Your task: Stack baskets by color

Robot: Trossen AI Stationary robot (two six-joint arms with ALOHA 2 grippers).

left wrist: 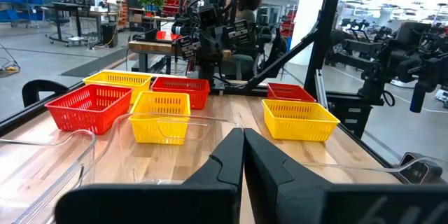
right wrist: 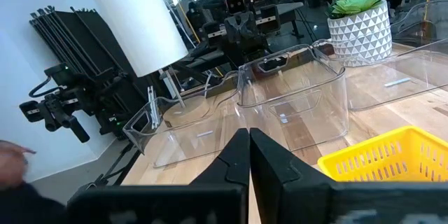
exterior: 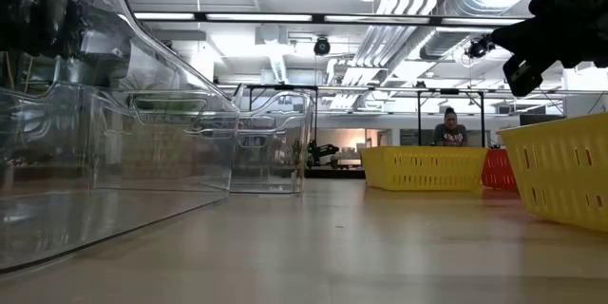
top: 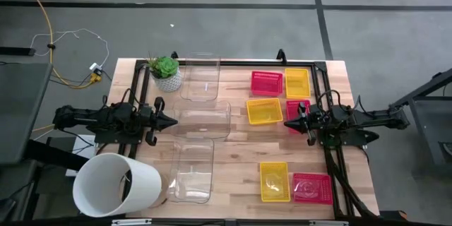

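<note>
Both grippers hover mid-surface in the high view, left gripper (top: 169, 121) and right gripper (top: 289, 123), jaws closed on nothing. 3 yellow perforated plastic baskets (top: 264, 111) and 3 red ones (top: 266, 82) lie right. Left wrist view: baskets look light, stiff; grip a rim. Room between is tight.

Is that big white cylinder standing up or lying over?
Standing up: the big white cylinder is upright at the table's corner, its open mouth facing up.
</note>
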